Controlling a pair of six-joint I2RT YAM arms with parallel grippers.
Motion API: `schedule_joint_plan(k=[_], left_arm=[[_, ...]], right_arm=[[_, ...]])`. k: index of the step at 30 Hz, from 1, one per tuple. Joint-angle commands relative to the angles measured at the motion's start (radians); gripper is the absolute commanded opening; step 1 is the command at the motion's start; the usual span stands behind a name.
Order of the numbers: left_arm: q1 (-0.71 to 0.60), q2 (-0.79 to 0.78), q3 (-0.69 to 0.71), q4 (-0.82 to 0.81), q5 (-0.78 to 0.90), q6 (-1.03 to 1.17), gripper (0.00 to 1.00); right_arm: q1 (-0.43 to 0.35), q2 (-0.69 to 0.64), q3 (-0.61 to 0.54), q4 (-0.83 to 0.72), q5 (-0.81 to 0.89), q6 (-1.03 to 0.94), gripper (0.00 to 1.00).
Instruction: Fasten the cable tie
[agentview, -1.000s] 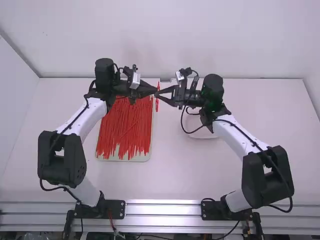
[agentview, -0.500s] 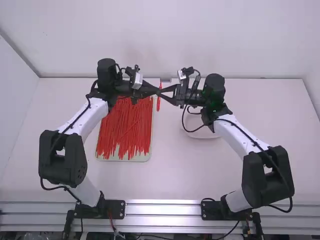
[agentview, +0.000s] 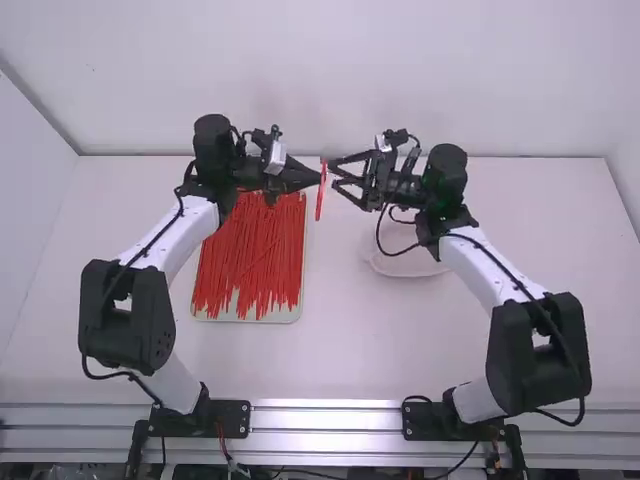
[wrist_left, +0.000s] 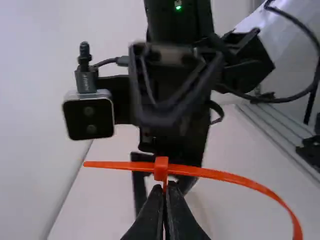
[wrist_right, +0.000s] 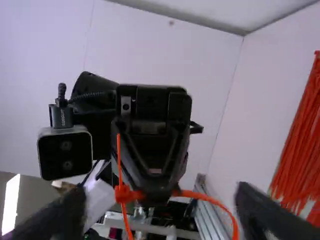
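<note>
The left tool (wrist_left: 163, 195) is pinching the cable tie (wrist_left: 161, 168) just under its square head, fingers pressed together on it. It is holding the tie in the air above the table (agentview: 340, 300), near the far corner of the tray of spare ties (agentview: 250, 262). The right tool (agentview: 338, 177) is facing it from just beside, fingers spread and gripping nothing. The tie is looking light, thin and springy, with its strap curving round in a loop, and its smooth plastic is probably slippery. The short end sticking out past the head is looking like the best place for the right tool to take hold.
</note>
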Motion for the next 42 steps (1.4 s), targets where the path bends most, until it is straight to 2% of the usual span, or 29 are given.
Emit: schedule_joint_plan(k=[1,14,16,17,19,22,24,30,39,42], left_arm=[[-0.009,-0.006,-0.005,0.002,0.066,-0.035,0.02],[-0.024,-0.006,-0.035,-0.022,0.056,-0.033,0.02],[-0.043,-0.006,-0.037,-0.049,0.021,-0.032,0.02],[-0.045,-0.006,-0.037,-0.05,0.022,-0.032,0.02],[-0.057,-0.006,-0.04,-0.05,0.022,-0.032,0.02],[-0.056,-0.006,-0.04,-0.049,0.022,-0.033,0.02],[-0.047,-0.006,-0.04,-0.045,0.022,-0.033,0.02],[-0.029,-0.006,-0.04,-0.054,0.023,-0.037,0.02],[-0.035,-0.006,-0.04,-0.069,0.022,-0.032,0.02],[-0.034,-0.006,-0.04,-0.071,0.021,-0.032,0.02]], right_arm=[[0.012,0.002,0.013,0.0,-0.011,0.006,0.99],[0.013,0.002,0.013,0.006,-0.016,0.082,0.98],[0.014,0.002,0.013,0.005,-0.016,0.085,0.83],[0.014,0.002,0.013,0.005,-0.016,0.085,0.81],[0.024,0.002,0.013,0.005,-0.016,0.085,0.66],[0.029,0.002,0.013,0.005,-0.016,0.085,0.59],[0.026,0.002,0.013,0.005,-0.017,0.085,0.5],[0.027,0.002,0.013,0.005,-0.017,0.085,0.34],[0.027,0.002,0.013,0.005,-0.017,0.085,0.21],[0.027,0.002,0.013,0.005,-0.017,0.084,0.14]])
